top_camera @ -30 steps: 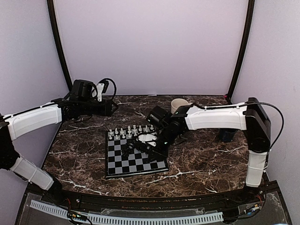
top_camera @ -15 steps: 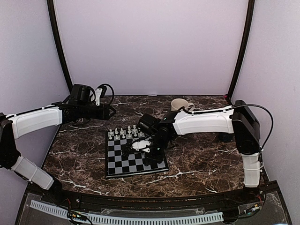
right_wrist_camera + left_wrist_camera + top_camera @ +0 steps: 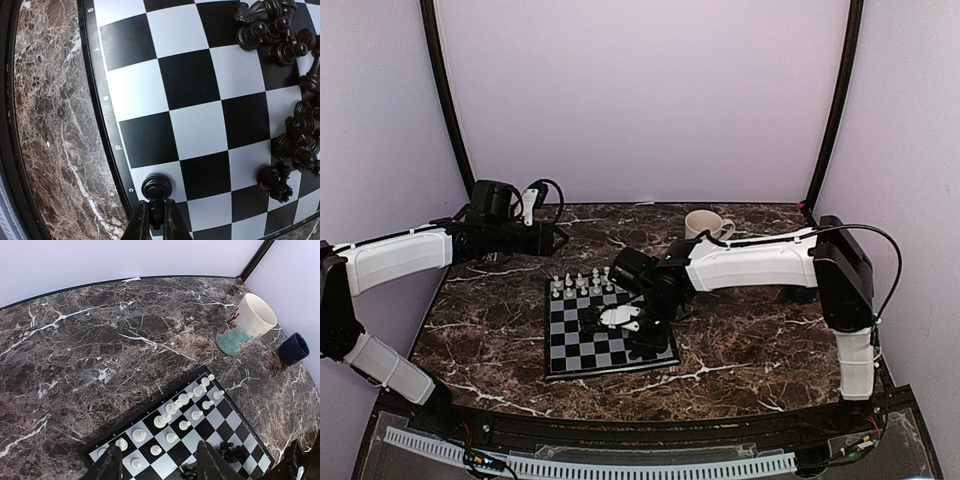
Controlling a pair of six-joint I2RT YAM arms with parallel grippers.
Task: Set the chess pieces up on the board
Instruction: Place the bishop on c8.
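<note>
The board (image 3: 582, 352) lies in the middle of the marble table. White pieces (image 3: 582, 284) stand in two rows along its far edge, also in the left wrist view (image 3: 172, 407). Loose black pieces (image 3: 287, 37) lie clustered on the board. My right gripper (image 3: 156, 220) is shut on a black piece (image 3: 156, 189), its base over a light square at the board's near edge by the letter c. In the top view the right gripper (image 3: 642, 338) is low over the board's near right part. My left gripper (image 3: 558, 238) hovers beyond the far left corner, open and empty, its fingers (image 3: 212, 465) apart.
A cream and teal mug (image 3: 702, 224) stands at the back right, also in the left wrist view (image 3: 245, 324). A dark blue cup (image 3: 294, 348) sits to its right. The table's dark rim (image 3: 10, 150) runs beside the board.
My right gripper has come down over the board, carrying the black piece lower. The left arm has shifted only slightly.
</note>
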